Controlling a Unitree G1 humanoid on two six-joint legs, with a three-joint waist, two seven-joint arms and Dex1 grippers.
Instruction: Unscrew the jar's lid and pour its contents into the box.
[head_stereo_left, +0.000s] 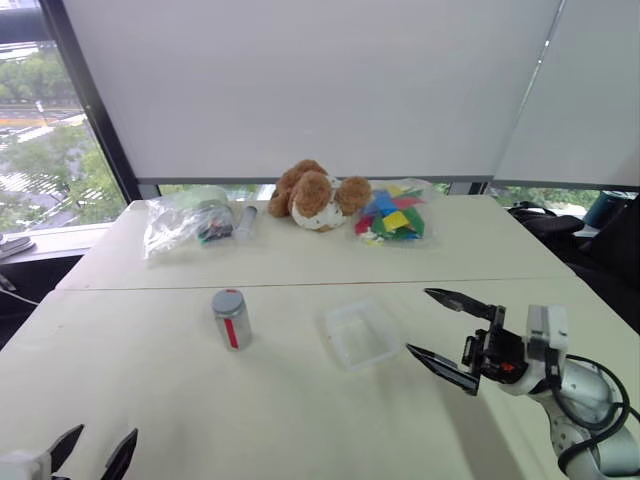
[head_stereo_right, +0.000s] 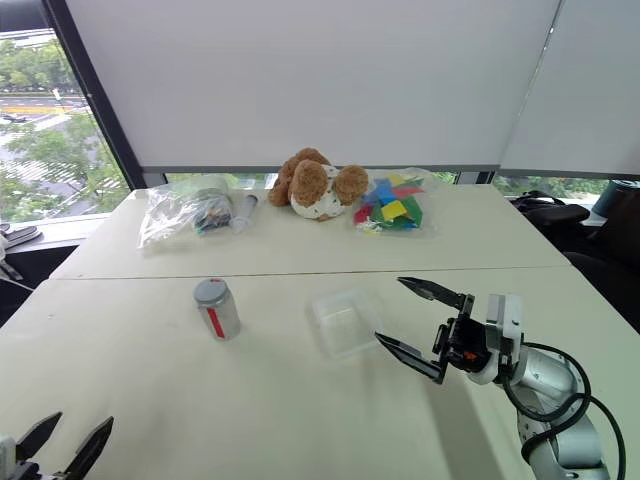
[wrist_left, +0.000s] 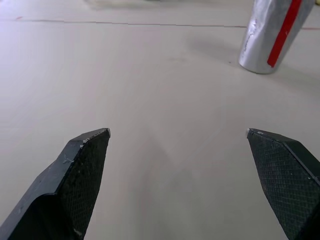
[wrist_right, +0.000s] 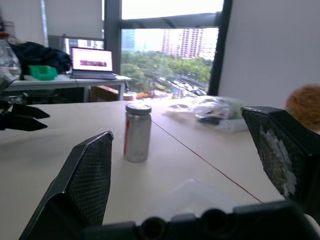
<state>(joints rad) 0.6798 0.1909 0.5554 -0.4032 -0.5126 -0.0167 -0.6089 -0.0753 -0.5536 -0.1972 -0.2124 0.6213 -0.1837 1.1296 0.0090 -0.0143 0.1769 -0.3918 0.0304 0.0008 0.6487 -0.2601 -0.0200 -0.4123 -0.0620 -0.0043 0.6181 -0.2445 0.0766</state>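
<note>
Standing upright on the cream table (head_stereo_left: 150, 380), the jar (head_stereo_left: 232, 322) is showing its silvery wall with 1 vertical red stripe, and the lid (head_stereo_left: 228, 300) is sitting closed on top of it; the contents are not showing through the wall, so what is inside cannot be told. Just to the jar's right, apart from it, the box (head_stereo_left: 362, 334) is lying flat and is looking bare inside. The right gripper (head_stereo_left: 440, 328) is hovering just beside the box's right edge with its 2 black fingers spread wide, 1 above the other, and is gripping nothing. The left gripper (head_stereo_left: 95, 450) is hanging low near the table's near edge, well apart from the jar, with its 2 fingers also spread wide and nothing between them; in the left wrist view the jar (wrist_left: 272, 35) is standing ahead of it and off to 1 side.

Along the far edge of the table, 1 clear plastic bag (head_stereo_left: 185, 220) is holding mixed dark and green items, with a clear tube (head_stereo_left: 245, 220) lying just beside it. A brown teddy bear (head_stereo_left: 315, 195) is lying next to that, and a second clear bag (head_stereo_left: 392, 215) is holding flat coloured pieces in blue, yellow, green and red
</note>
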